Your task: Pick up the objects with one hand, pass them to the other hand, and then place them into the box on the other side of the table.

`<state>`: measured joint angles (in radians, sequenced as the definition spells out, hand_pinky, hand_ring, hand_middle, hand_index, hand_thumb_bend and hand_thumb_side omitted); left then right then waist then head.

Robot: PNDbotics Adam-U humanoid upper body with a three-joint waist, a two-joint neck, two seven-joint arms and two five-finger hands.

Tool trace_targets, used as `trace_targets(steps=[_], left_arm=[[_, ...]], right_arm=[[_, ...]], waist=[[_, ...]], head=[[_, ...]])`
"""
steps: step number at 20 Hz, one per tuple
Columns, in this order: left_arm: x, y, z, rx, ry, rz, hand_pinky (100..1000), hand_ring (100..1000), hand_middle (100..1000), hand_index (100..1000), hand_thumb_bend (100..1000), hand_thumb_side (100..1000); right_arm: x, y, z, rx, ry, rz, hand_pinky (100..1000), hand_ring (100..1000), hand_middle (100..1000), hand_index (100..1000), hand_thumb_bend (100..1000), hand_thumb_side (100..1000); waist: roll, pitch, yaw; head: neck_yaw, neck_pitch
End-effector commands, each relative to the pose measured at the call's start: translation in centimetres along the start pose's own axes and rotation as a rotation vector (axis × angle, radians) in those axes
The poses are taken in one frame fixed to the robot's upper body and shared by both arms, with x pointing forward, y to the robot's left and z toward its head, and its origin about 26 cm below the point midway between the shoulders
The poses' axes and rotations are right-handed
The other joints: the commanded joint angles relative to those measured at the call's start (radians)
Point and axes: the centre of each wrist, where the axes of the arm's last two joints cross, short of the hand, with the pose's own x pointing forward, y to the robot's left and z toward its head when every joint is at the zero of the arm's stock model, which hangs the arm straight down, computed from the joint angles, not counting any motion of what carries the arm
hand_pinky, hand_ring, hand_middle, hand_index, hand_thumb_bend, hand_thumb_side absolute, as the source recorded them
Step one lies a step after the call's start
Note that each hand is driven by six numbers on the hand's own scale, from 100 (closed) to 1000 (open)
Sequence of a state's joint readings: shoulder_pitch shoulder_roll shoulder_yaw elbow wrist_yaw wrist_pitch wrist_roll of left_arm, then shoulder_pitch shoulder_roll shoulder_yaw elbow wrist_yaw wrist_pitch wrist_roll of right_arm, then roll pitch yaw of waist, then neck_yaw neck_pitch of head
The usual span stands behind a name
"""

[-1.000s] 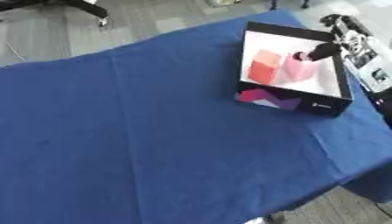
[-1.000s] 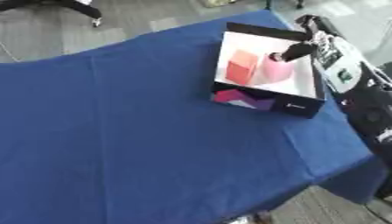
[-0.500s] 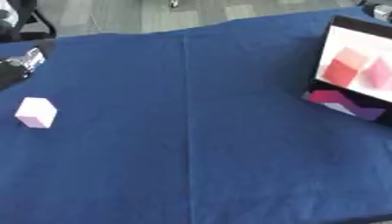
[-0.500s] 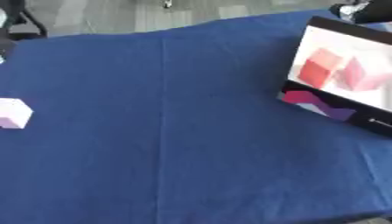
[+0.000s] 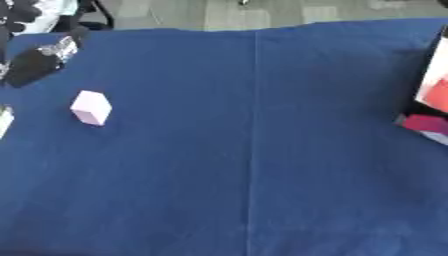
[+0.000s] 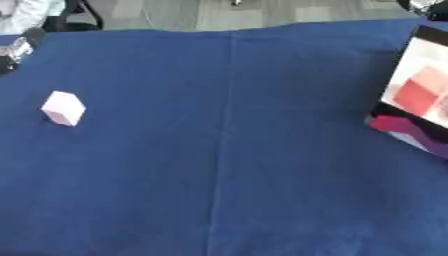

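- A wide stretch of blue cloth [image 5: 262,190] is covering the near and middle bench, with one straight crease running down its centre.
- A pale pink block [image 5: 91,107] is sitting on the cloth at the left; it is a small box shape, one corner turned toward the camera, well apart from everything else.
- The box [image 6: 418,100] is lying at the right edge, black-walled with a white floor, and is holding reddish blocks.
- The left hand [image 5: 35,65] is showing dark beyond the block, near the left edge; I cannot tell how its fingers are set.
- The cloth's far edge is meeting grey floor.
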<state>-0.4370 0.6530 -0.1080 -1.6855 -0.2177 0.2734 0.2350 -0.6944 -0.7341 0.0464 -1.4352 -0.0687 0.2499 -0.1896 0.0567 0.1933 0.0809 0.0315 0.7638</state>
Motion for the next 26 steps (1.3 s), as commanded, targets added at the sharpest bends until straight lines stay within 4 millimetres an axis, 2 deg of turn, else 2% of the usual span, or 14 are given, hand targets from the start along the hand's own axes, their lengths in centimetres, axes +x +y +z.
trace_targets(steps=[1,3,8,14,18,24,26], left_arm=[[0.3,1.8,-0.8,-0.033,-0.018,-0.046,831,774,710,849,634,493],[0.4,2.1,-1.3,-0.131,-0.036,-0.061,845,789,718,852,656,461],[1.0,3.6,-3.9,-0.435,-0.111,-0.151,874,819,728,833,723,313],[1.0,5.5,-7.0,-0.709,-0.104,-0.301,886,841,754,841,792,279],[0.3,6.5,-8.4,-0.803,-0.045,-0.379,888,846,760,845,797,265],[-0.6,7.1,-9.7,-0.869,0.029,-0.416,891,851,762,835,751,167],[-0.8,7.2,-10.0,-0.888,0.043,-0.422,891,851,762,835,751,167]], right_arm=[[0.6,-0.8,-0.3,-0.027,-0.022,-0.001,905,833,800,865,548,119],[0.5,-0.7,-0.2,-0.029,-0.017,-0.002,905,833,799,865,550,120],[0.4,-0.6,-0.2,-0.022,-0.012,-0.006,906,832,799,864,556,119],[0.5,-0.4,-0.2,-0.016,-0.016,-0.004,907,831,797,864,560,119],[0.5,-0.5,-0.2,-0.014,-0.015,-0.004,907,829,795,863,562,116],[0.5,-0.5,-0.1,-0.014,-0.015,-0.001,908,828,792,862,566,115],[0.5,-0.5,-0.1,-0.015,-0.015,0.000,908,828,792,862,566,115]], waist=[[-0.022,-0.050,0.005],[-0.026,-0.050,0.008],[-0.033,-0.049,0.002],[-0.032,-0.047,-0.011],[-0.030,-0.046,-0.017],[-0.032,-0.043,-0.021],[-0.032,-0.042,-0.021]], head=[[0.007,0.006],[0.004,0.006],[-0.003,0.006],[0.002,0.006],[0.005,0.006],[0.011,0.005],[0.011,0.004]])
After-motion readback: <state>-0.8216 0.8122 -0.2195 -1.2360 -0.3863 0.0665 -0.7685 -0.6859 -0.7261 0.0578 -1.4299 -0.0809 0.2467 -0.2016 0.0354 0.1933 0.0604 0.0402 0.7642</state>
